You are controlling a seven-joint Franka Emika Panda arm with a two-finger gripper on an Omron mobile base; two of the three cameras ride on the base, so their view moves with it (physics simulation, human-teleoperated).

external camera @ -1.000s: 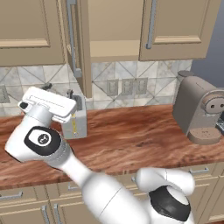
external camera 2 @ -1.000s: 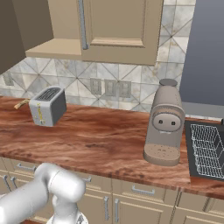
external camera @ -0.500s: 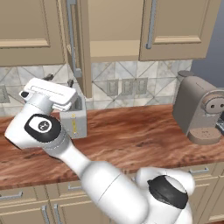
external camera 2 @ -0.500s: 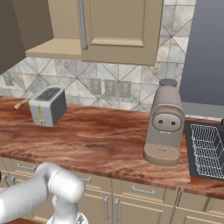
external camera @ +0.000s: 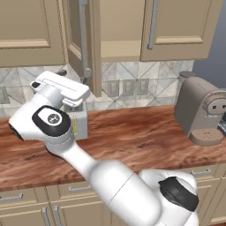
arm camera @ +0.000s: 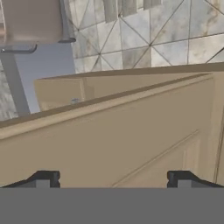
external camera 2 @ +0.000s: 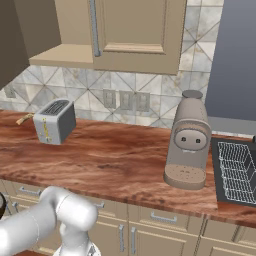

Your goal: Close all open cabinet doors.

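1. The open cabinet door (external camera: 81,42) hangs from the upper cabinets and swings out toward the room above the toaster (external camera: 76,121). In the left base view the robot's hand sits just below and left of the door's lower edge.
2. In the hand view the door's beige face (arm camera: 131,131) lies close ahead of the gripper (arm camera: 113,179). The jaws stand wide apart with nothing between them; whether a fingertip (arm camera: 46,178) touches the wood cannot be told.
3. The door is tan wood with a recessed rectangular panel and a slim vertical silver bar handle (external camera: 84,35). The neighbouring closed door (external camera: 178,26) has the same build.
4. The counter (external camera 2: 115,160) is glossy reddish-brown wood grain; the backsplash (external camera 2: 75,92) is grey tile cut in diagonal triangles.
5. The right base view adds a rounded taupe coffee machine (external camera 2: 189,142) and a wire basket (external camera 2: 237,170) on a dark tray, well apart from the boxy silver toaster.
6. The left base view shows the open door edge-on; the hand view shows its broad face.
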